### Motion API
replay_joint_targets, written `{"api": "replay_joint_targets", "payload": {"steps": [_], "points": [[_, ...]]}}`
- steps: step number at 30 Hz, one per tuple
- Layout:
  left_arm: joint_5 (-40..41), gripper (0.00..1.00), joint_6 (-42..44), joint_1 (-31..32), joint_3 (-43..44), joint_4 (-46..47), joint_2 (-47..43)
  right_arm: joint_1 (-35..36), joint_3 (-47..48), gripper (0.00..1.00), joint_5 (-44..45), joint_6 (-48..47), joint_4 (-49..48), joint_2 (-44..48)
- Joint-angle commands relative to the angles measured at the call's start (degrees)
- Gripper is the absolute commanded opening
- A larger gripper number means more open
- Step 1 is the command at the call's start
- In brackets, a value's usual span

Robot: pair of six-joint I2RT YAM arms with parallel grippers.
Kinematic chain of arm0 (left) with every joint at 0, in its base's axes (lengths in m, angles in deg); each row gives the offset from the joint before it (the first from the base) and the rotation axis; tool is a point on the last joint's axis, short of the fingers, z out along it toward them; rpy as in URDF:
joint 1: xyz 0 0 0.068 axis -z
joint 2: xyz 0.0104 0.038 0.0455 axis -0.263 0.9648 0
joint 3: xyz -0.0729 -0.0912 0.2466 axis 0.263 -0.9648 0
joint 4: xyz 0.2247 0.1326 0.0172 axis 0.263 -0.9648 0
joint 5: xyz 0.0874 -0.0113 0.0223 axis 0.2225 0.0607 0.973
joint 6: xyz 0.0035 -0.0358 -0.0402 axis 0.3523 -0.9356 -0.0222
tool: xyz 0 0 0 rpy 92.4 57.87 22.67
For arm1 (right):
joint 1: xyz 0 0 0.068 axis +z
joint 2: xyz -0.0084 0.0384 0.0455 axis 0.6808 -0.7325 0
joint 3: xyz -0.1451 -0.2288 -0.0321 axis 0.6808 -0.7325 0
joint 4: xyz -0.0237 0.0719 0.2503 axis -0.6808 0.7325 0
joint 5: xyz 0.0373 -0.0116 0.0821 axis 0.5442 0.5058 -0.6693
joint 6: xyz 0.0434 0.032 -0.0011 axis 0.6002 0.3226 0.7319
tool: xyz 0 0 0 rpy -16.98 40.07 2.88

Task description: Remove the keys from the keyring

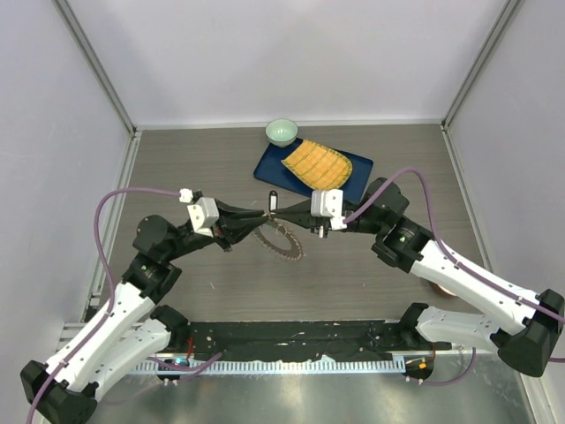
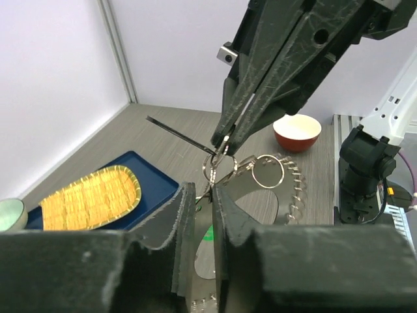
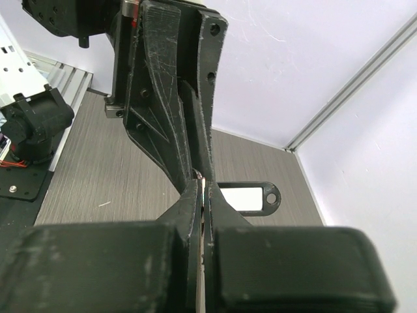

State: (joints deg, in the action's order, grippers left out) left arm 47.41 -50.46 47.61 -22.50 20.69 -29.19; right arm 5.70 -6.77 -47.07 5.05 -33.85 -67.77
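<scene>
Left arm point(image 1: 113, 325), right arm point(image 1: 472, 281): white shells, black joints. Behind each claw sits a white wrist block point(image 1: 203, 212), with a purple cable point(image 1: 132, 191) looping off rearward. Left gripper point(image 1: 263, 215), right gripper point(image 1: 284, 215): matte black, scuffed fingers point(image 2: 287, 59), ribbed triangular webs, small round holes behind the claw tips.

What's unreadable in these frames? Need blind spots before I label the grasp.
- Top view: key count on the keyring; too small.
- Left wrist: what the left pincer holds; the pincer itself covers it.
- Right wrist: the small ring in the shut right pincer; the pincer itself hides it.
- Top view: red bowl, mostly under the right arm.
</scene>
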Motion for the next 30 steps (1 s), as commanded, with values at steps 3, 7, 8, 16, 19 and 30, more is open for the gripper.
{"api": "replay_joint_targets", "payload": {"steps": [3, 7, 8, 16, 19, 30], "points": [[-1.17, 0.00, -1.42, 0.07, -0.87, 3.56, -0.85, 0.09, -0.11, 0.01, 0.93, 1.11, -7.09, 2.79], [-3.89, 0.00, 0.42, 0.07, 2.27, -1.71, -0.25, 0.09, 0.76, 0.01, 0.24, -2.13, -3.41, 2.44], [-5.03, 0.00, 1.82, 0.07, 3.60, -5.38, 1.15, 0.01, 1.72, 0.01, -0.38, -4.23, -0.70, 1.91], [-18.65, 0.00, 4.82, 0.07, 15.73, -19.02, 10.04, 0.01, 9.81, 0.01, -1.09, -20.41, 17.87, -1.25], [-19.63, 0.00, 6.40, 0.07, 17.14, -21.14, 12.15, 0.09, 11.22, 0.01, -0.56, -23.92, 19.54, -2.04], [-22.88, 0.00, 0.08, 0.51, 16.71, -15.35, 15.49, 0.09, 13.42, 0.01, -0.92, -34.65, 25.17, -3.80]]}}
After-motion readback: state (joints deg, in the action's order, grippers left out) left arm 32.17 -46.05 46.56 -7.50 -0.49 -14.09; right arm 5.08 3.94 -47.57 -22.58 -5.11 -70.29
